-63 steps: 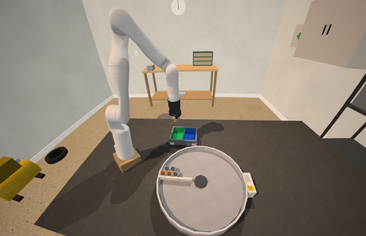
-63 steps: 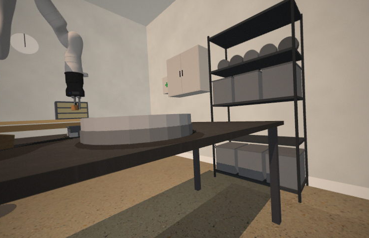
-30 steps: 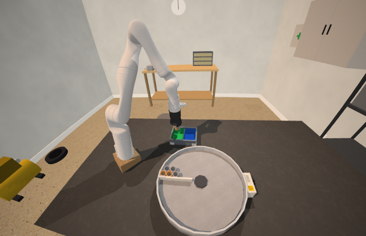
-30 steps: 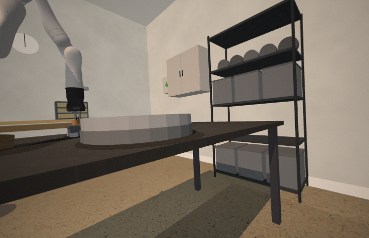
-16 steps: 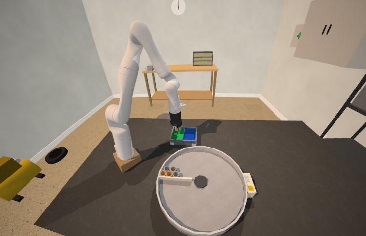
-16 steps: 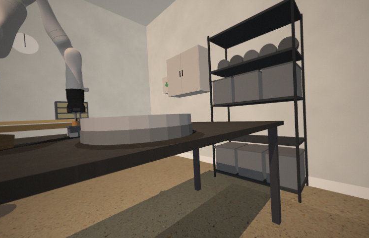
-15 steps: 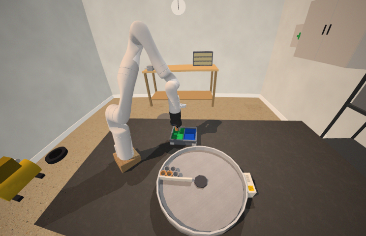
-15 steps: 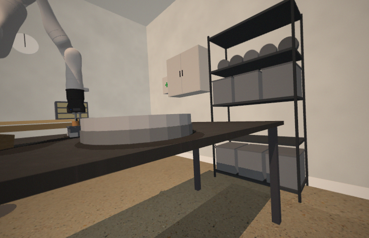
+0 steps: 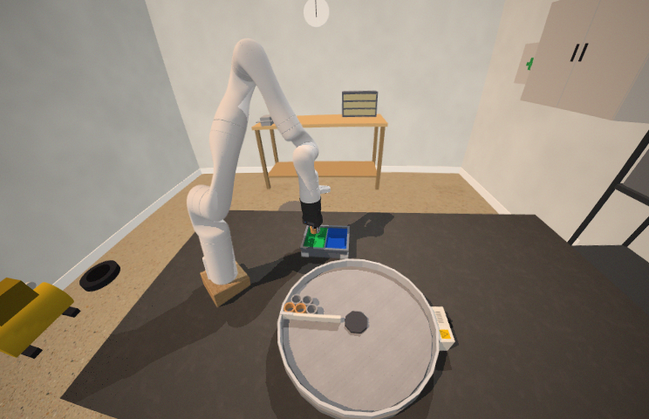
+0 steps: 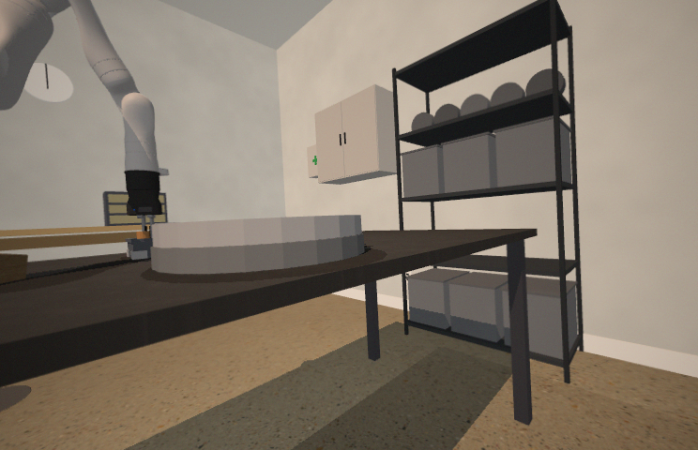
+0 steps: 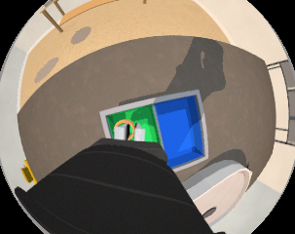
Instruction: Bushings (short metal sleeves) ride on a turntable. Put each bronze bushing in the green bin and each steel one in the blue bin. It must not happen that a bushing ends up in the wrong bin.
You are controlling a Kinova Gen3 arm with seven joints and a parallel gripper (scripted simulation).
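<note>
My gripper [image 9: 312, 229] is shut on a bronze bushing [image 11: 126, 129] and holds it low over the green bin [image 9: 315, 237], at about the height of its rim. The blue bin [image 9: 337, 237] sits right next to the green one and looks empty. In the side view the gripper [image 10: 143, 225] hangs just behind the turntable wall with the bronze bushing [image 10: 143, 232] at its tips. On the turntable [image 9: 357, 333], several bushings [image 9: 300, 304], bronze and steel, are bunched against a white bar [image 9: 310, 316] at the left rim.
The arm's base stands on a wooden block [image 9: 225, 286] left of the bins. A dark hub [image 9: 356, 321] marks the turntable's centre, and a white box with a warning label [image 9: 443, 328] sits at its right edge.
</note>
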